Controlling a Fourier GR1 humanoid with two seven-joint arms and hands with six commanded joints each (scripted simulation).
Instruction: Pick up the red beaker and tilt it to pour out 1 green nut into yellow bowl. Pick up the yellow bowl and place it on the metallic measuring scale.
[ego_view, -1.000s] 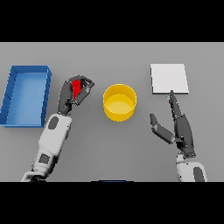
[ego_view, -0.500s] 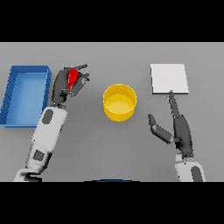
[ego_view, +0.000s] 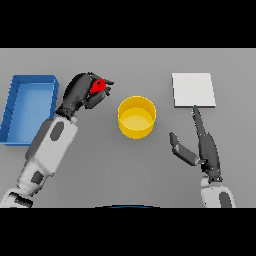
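Observation:
My left hand (ego_view: 80, 93) is shut on the red beaker (ego_view: 99, 85) and holds it above the table, tilted with its mouth toward the right, left of the yellow bowl (ego_view: 136, 117). The bowl stands upright in the middle of the table. I see no green nut in it, and the beaker's inside is hidden. The metallic measuring scale (ego_view: 193, 89) is a flat light square at the back right. My right hand (ego_view: 204, 147) is open, fingers straight, resting in front of the scale at the front right.
A blue open bin (ego_view: 28, 107) stands at the left edge of the grey table (ego_view: 135, 175), just beside my left forearm.
My left hand has lifted the red beaker away from me and to the right, tilting it toward the bowl. The right hand, bowl and scale have stayed put.

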